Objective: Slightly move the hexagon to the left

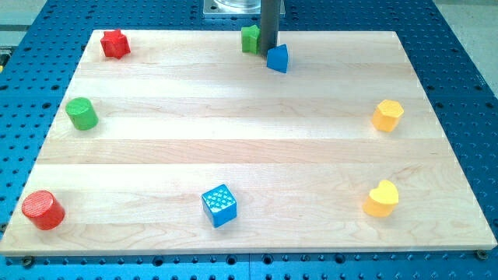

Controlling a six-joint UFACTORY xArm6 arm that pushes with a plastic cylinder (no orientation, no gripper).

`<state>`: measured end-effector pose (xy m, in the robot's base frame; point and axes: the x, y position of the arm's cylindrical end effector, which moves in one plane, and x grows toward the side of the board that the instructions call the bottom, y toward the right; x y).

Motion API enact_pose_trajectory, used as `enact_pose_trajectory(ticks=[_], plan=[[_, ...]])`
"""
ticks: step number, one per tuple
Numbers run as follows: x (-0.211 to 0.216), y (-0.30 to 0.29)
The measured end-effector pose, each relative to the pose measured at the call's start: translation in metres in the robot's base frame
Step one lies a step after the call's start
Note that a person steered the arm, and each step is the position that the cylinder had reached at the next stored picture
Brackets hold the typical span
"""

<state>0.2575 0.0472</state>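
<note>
The yellow hexagon block (387,115) sits near the board's right edge, a little above mid-height. My tip (268,51) is at the view's top centre, far to the left of the hexagon. It stands between a green block (250,38) just to its left and a blue block (278,59) just to its lower right, close to both. I cannot tell whether it touches either.
A red star-like block (114,43) lies at the top left. A green cylinder (81,113) is at the left edge and a red cylinder (42,210) at the bottom left. A blue cube (219,205) is at bottom centre. A yellow heart (382,198) lies below the hexagon.
</note>
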Motion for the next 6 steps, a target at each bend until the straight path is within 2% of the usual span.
enact_pose_trajectory(ticks=[1, 3, 4, 5, 6], plan=[[0.031, 0.032], [0.056, 0.086], [0.057, 0.147], [0.061, 0.237], [0.127, 0.254]])
